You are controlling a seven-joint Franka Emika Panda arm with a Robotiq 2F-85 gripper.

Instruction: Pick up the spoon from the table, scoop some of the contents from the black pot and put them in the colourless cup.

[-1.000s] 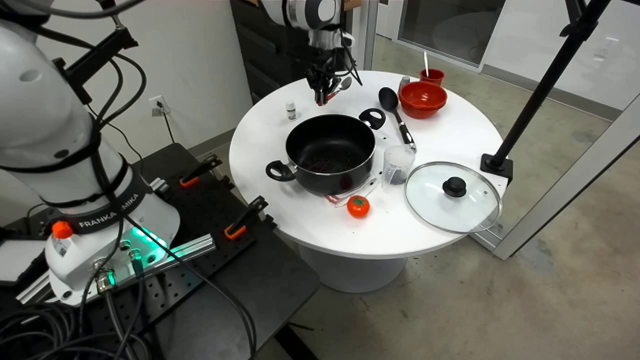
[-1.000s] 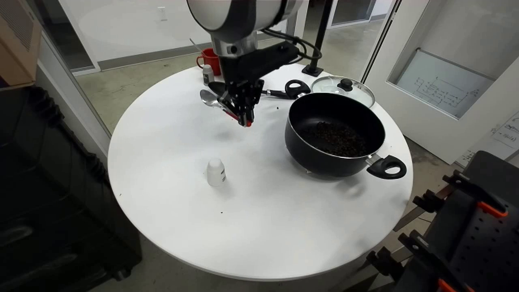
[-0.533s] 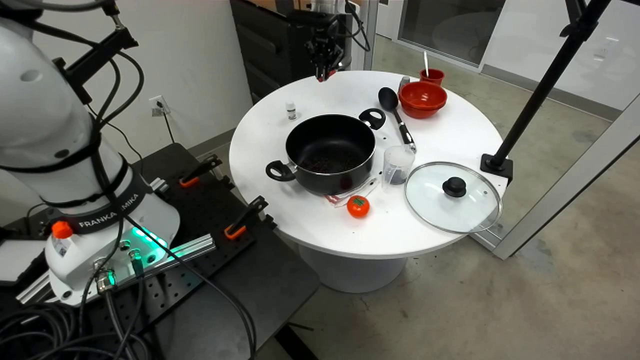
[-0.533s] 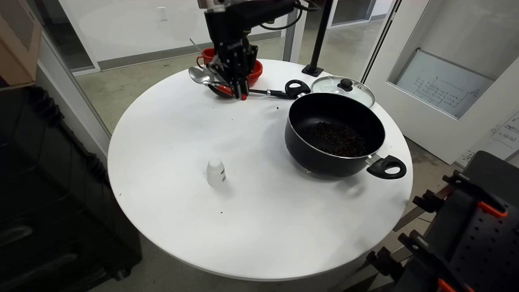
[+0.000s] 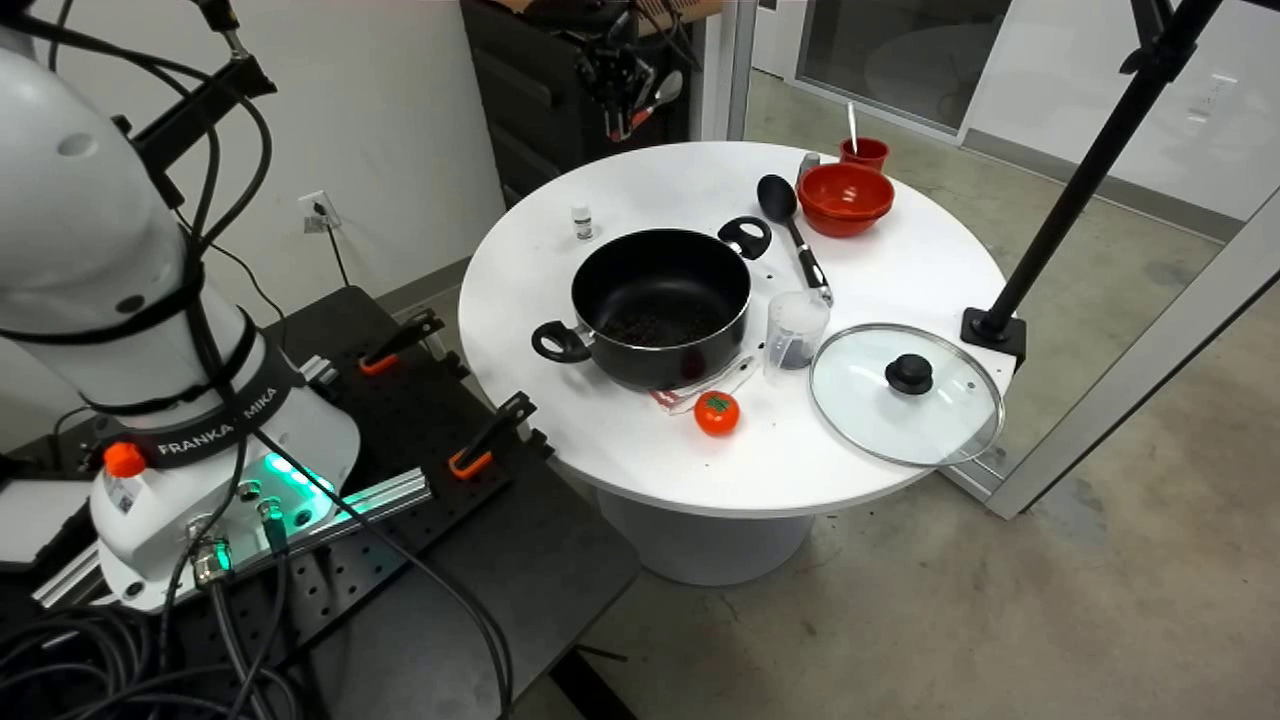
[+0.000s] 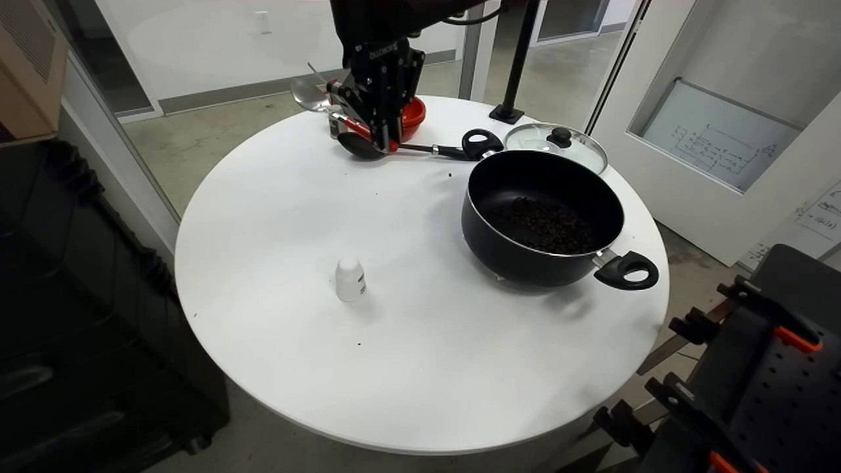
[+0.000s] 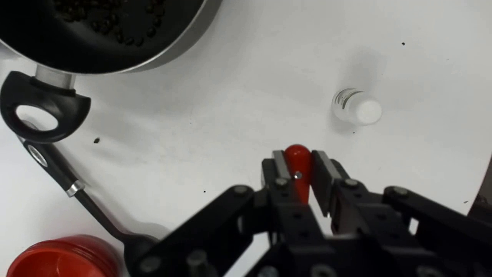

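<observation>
Wrist view, table edge (image 7: 477, 185) right, room between pot (image 7: 103, 57) and bottle (image 7: 355, 107)

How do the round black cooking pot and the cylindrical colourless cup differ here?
The black pot is opaque; the colourless cup is see-through. The pot is much wider than the cup. The pot has two side handles; the cup shows none. Both are round, upright vessels.
</observation>
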